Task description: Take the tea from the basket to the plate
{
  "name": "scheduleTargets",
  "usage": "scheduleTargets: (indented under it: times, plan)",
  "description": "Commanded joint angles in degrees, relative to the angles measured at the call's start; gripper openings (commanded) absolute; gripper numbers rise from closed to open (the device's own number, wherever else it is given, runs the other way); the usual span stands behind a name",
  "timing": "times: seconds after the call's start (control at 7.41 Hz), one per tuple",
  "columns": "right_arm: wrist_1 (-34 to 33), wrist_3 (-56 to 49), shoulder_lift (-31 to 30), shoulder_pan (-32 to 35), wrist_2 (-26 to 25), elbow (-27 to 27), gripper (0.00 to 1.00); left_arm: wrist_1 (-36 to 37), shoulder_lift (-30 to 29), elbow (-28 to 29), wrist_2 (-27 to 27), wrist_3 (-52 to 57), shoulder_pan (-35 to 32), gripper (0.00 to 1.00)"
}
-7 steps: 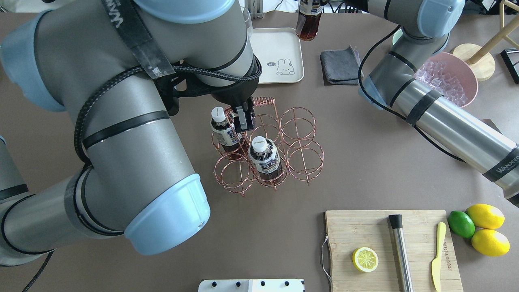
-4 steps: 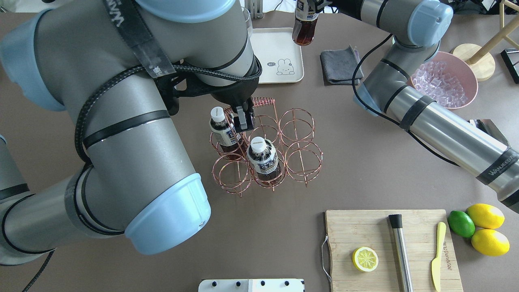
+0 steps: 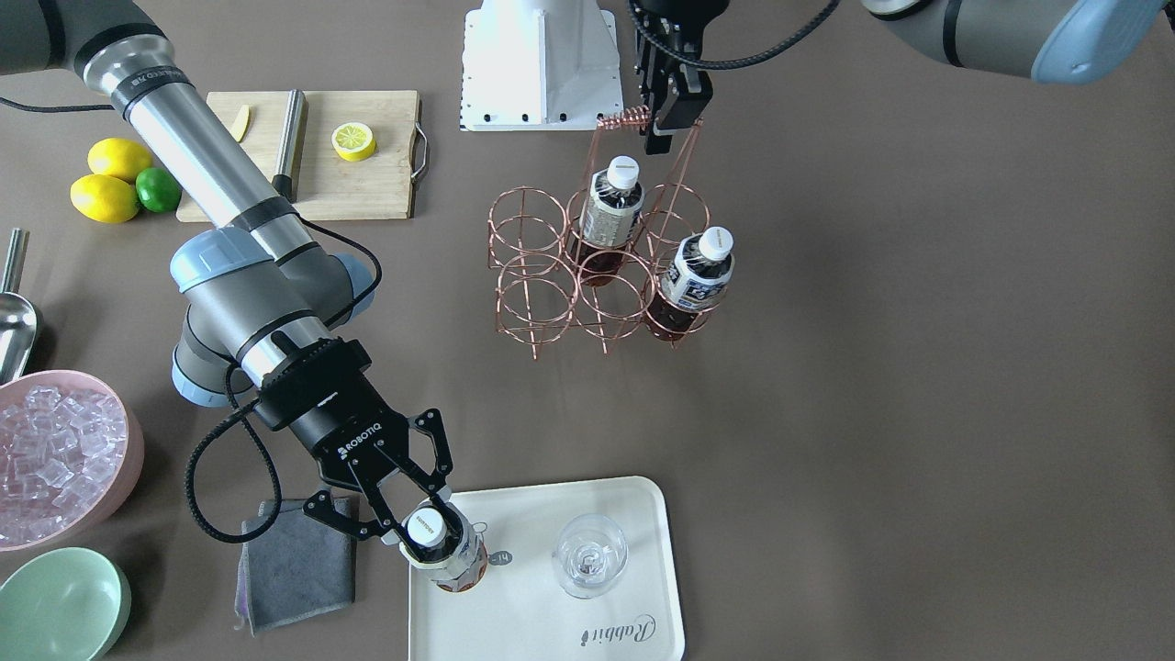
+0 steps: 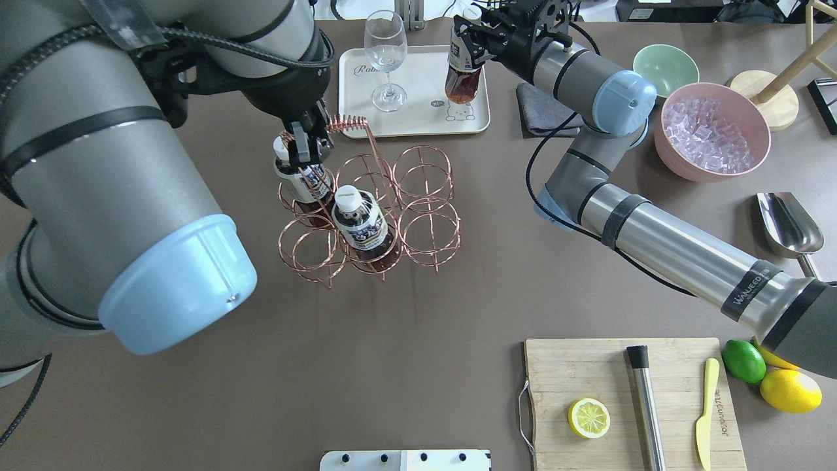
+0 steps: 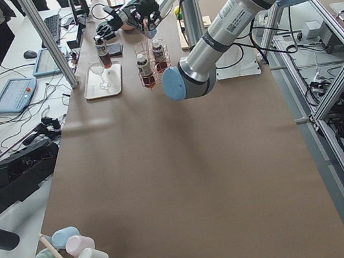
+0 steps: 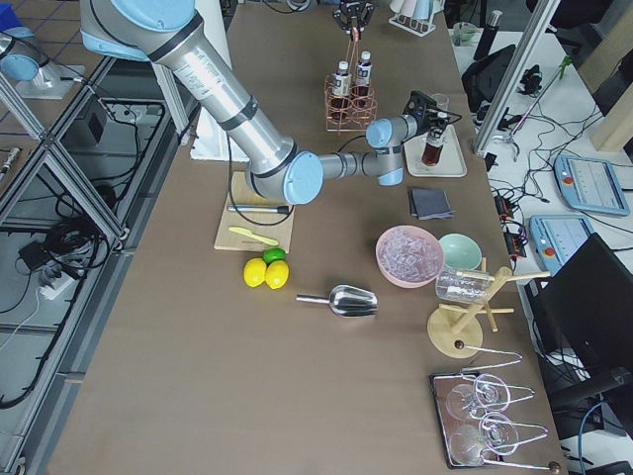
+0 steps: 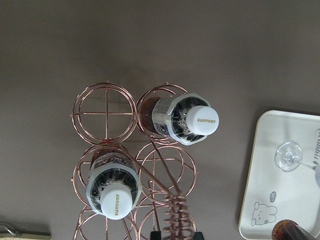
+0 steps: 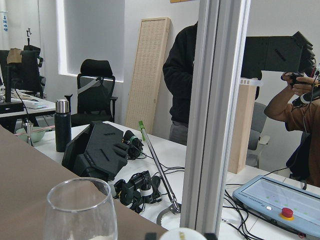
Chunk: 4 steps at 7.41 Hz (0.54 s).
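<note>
Nearest the robot, on its right, a wooden cutting board (image 4: 562, 373) carries a lemon half (image 4: 589, 418). At the middle of the worktop (image 4: 458, 307) is the copper wire basket (image 4: 426, 199), six rings in two rows. A second bottle (image 4: 358, 219) stands in the near row's middle ring, and a third bottle (image 3: 698, 275) stands in the far row's end ring on the robot's left. The left hand (image 4: 305, 149) reaches down from above, fingers closed on the basket's coiled handle (image 4: 345, 123). Farther out, the right hand (image 3: 428, 532) grips the tea (image 3: 456, 562) at the neck, just under its white cap. The bottle is roughly upright over the plate (image 3: 551, 633), by the corner with the bear drawing — whether its base touches cannot be told. A stemmed glass (image 3: 589, 555) stands on the same plate, near the tea. A grey cloth (image 3: 296, 560) lies just beside the plate — on the robot's right.
</note>
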Motion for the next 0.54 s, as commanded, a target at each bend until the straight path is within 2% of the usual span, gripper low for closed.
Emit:
scheduleTargets:
  times: [0.0,0.13,0.27,0.4]
  plan:
    - [3.05,-0.52,0.12,-1.71,-3.96,-1.70,0.00,0.06,7.20,-0.81,-4.87,13.21,-7.04,0.00]
    - [3.84,-1.83,0.03,-2.33,-4.40,-1.87,0.00,-1.43,10.63,-0.46,-5.42,18.49,-10.98,0.00]
    - [4.45,-2.02,0.03,-2.68,-4.67,-2.22,0.00,-3.01,14.23,0.58,-8.21,23.50,-16.33,0.00]
    - [4.63,-2.02,0.03,-2.95,-4.93,-2.57,0.00,-4.33,15.66,4.34,-11.11,29.99,-21.69,0.00]
